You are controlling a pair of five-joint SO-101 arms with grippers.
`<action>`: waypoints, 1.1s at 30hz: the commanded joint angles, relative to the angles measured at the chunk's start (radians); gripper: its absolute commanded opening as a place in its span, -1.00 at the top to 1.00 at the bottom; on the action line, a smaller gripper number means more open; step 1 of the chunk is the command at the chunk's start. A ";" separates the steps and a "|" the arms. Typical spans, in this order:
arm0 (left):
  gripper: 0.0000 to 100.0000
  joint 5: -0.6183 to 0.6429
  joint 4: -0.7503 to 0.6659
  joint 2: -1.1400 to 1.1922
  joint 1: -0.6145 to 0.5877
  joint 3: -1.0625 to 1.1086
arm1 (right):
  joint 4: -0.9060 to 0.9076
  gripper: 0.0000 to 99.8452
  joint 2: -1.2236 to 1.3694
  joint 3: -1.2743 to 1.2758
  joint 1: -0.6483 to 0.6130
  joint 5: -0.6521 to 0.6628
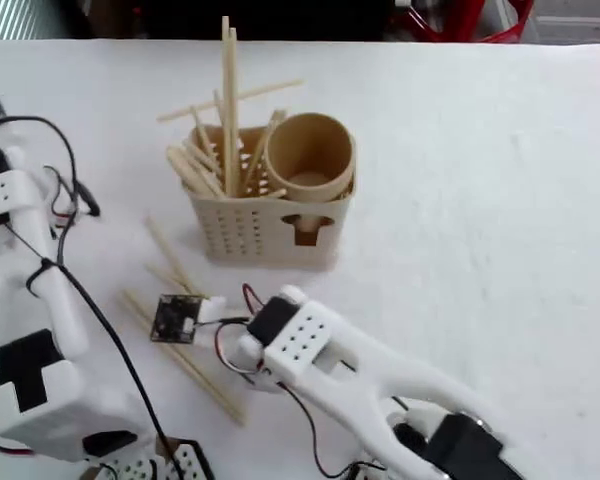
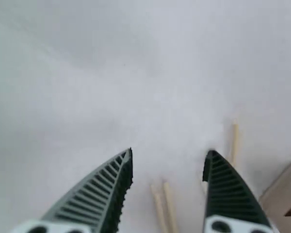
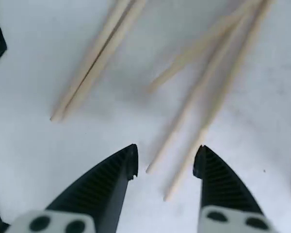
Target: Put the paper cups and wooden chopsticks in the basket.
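Observation:
The perforated cream basket point(image 1: 242, 232) stands mid-table. It holds a paper cup point(image 1: 310, 155) and several wooden chopsticks point(image 1: 227, 110) standing upright or leaning. More chopsticks point(image 1: 183, 358) lie loose on the table in front of it, to the left. My right gripper point(image 3: 166, 162) is open just above a pair of loose chopsticks point(image 3: 196, 124), whose ends lie between its fingers. Another pair point(image 3: 98, 57) lies farther off. My left gripper point(image 2: 169, 160) is open over the bare tabletop. Chopstick ends point(image 2: 164, 208) lie between its fingers, and a basket corner point(image 2: 285, 194) shows beside it.
The right arm point(image 1: 320, 360) reaches in from the front edge, with a small circuit board point(image 1: 175, 318) and wires at its wrist. The left arm point(image 1: 35, 300) with black cables takes up the left side. White tabletop point(image 1: 490, 200) lies open to the right of the basket.

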 commanded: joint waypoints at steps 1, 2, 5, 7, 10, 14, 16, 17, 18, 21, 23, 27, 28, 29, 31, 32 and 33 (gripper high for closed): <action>0.52 -0.028 -0.100 -0.001 -0.059 -0.017 | -0.081 0.62 0.044 -0.049 -0.007 -0.009; 0.52 -0.049 -0.133 0.001 -0.071 -0.017 | -0.099 0.63 0.062 -0.048 -0.005 -0.009; 0.52 -0.089 -0.184 0.001 -0.096 -0.029 | -0.142 0.63 0.102 -0.028 -0.005 -0.009; 0.52 -0.115 -0.181 0.002 -0.120 -0.072 | -0.165 0.63 0.117 -0.012 -0.005 -0.011; 0.52 -0.127 -0.173 0.002 -0.163 -0.140 | -0.214 0.63 0.127 0.011 -0.005 -0.011; 0.52 -0.178 -0.123 0.002 -0.209 -0.212 | -0.228 0.63 0.130 0.005 0.015 -0.011; 0.52 -0.195 -0.112 0.002 -0.236 -0.242 | -0.228 0.63 0.130 0.003 0.035 -0.006; 0.52 -0.198 -0.112 0.002 -0.251 -0.258 | -0.231 0.63 0.130 0.003 0.044 -0.005; 0.52 -0.198 -0.112 0.002 -0.266 -0.273 | -0.245 0.63 0.130 0.006 0.051 -0.005; 0.52 -0.198 -0.109 0.001 -0.295 -0.310 | -0.269 0.65 0.131 0.011 0.062 -0.009; 0.52 -0.198 -0.094 0.001 -0.305 -0.321 | -0.286 0.73 0.131 0.011 0.067 -0.005; 0.52 -0.221 -0.068 -0.002 -0.302 -0.322 | -0.392 0.91 0.151 0.055 0.067 -0.003; 0.52 -0.222 -0.068 -0.002 -0.302 -0.322 | -0.406 0.94 0.163 0.063 0.067 -0.003; 0.52 -0.222 -0.068 -0.001 -0.302 -0.322 | -0.409 0.95 0.170 0.063 0.067 -0.003; 0.52 -0.224 -0.068 -0.001 -0.303 -0.322 | -0.409 0.94 0.176 0.063 0.068 -0.003; 0.52 -0.224 -0.068 -0.001 -0.303 -0.322 | -0.409 0.91 0.173 0.063 0.070 -0.003; 0.52 -0.224 -0.068 -0.001 -0.303 -0.322 | -0.409 0.88 0.168 0.063 0.071 -0.003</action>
